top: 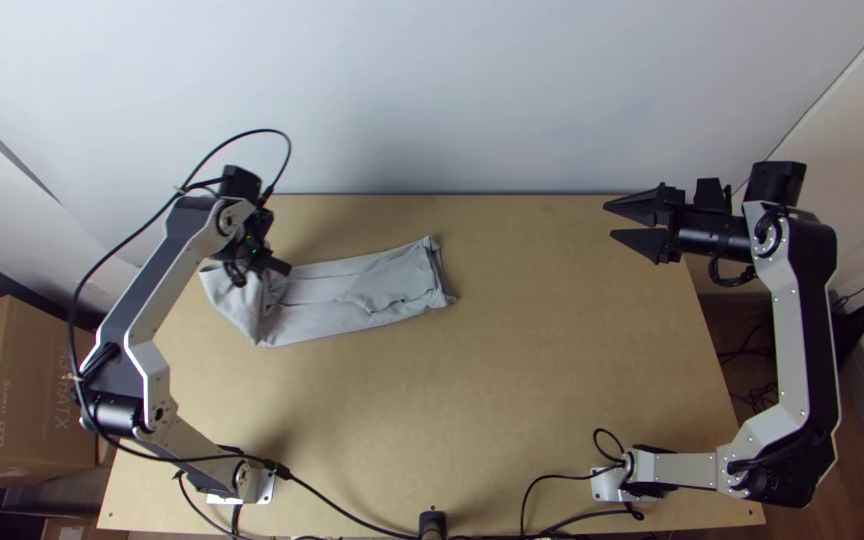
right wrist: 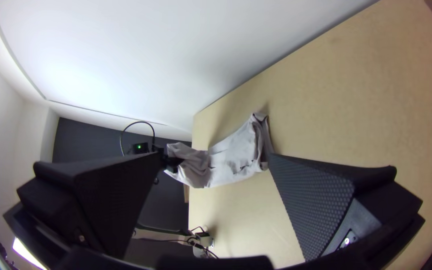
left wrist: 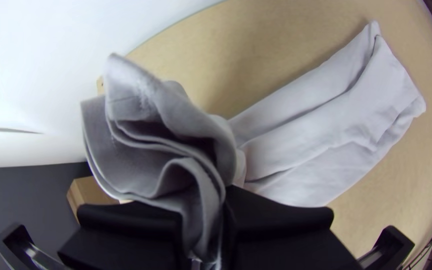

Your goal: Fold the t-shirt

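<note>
- The t-shirt (top: 382, 285) is on the far left part of the wooden table (top: 512, 400), folded into a long, narrow strip that runs from left to right.
- Its right end lies on the table, with layered edges there and a few creases just left of them.
- Its left end is raised and bunched, with several loose, curling layers.
- The left gripper (top: 280, 268) is over the far left of the table and pinches the shirt at that bunched end; in the left wrist view, cloth runs down between its two black fingers (left wrist: 276, 215) and layers stick out beyond them.
- The right gripper (top: 609, 221) hangs at the far right of the table, pointing left, well apart from the shirt.
- Its fingers are spread wide with nothing between them, and the right wrist view shows the bumpy inner pad (right wrist: 316, 205) of one.
- A pale wall (top: 472, 100) stands along the table's far edge.
- A cardboard box (top: 27, 400) sits beyond the table's left side.
- A black cable (top: 77, 300) loops along the left arm (top: 132, 300).
</note>
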Robot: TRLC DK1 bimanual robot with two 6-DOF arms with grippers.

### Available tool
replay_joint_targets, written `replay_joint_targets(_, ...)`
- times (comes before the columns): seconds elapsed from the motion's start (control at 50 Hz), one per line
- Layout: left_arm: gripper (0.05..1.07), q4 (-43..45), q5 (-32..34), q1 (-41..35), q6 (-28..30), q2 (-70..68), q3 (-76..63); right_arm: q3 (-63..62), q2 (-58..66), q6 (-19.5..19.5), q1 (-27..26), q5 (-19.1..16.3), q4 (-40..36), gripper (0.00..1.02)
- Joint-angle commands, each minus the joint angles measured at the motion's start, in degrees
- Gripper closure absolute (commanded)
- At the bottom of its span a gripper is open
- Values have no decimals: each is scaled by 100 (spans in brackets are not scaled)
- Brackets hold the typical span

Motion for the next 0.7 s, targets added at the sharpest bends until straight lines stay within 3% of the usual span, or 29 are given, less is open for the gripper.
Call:
replay_joint_targets(0.0,105,-237,-371,-484,-311,413,572,-293,-245,-166,-56,-19,-13,4)
replay_joint_targets(0.22,105,-746,-986,-1371,-681,1450,1996,-715,-509,-271,-56,7,-13,4)
replay_joint_targets(0.38,105,-1406,-1057,-1890,-1023,2452,3296,-1128,-755,-342,-12,51,-4,4)
replay_joint_targets(0.68,105,-1274,-1303,-2804,-1164,3287,3815,-1752,-1107,-447,-3,148,-4,4)
